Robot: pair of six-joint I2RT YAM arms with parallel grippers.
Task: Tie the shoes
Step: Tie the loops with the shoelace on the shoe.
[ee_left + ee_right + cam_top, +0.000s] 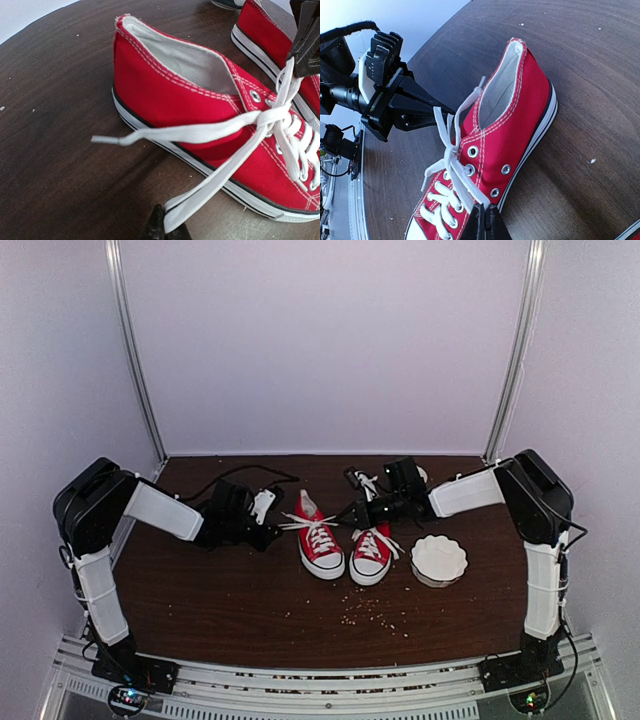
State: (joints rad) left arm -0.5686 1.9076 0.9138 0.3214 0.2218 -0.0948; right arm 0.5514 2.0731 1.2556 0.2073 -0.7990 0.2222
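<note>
Two red sneakers stand side by side mid-table, the left shoe (322, 545) and the right shoe (372, 552), toes toward the table's front edge. Both grippers work the left shoe (185, 100) (515, 115). My left gripper (277, 530) (164, 226) is shut on a folded length of white lace (225, 170), drawn out to the shoe's left. My right gripper (345, 517) (487, 222) is shut on the other white lace strand (465, 187), just right of the eyelets. The two strands cross in a knot (272, 117) above the top eyelets. One loose lace end (125, 137) sticks out sideways.
A white scalloped bowl (438, 558) sits right of the shoes. Small crumbs (375, 615) lie scattered in front of them. A dark object with a white rim (358, 480) rests behind the shoes. White walls and metal posts enclose the brown table (200, 590).
</note>
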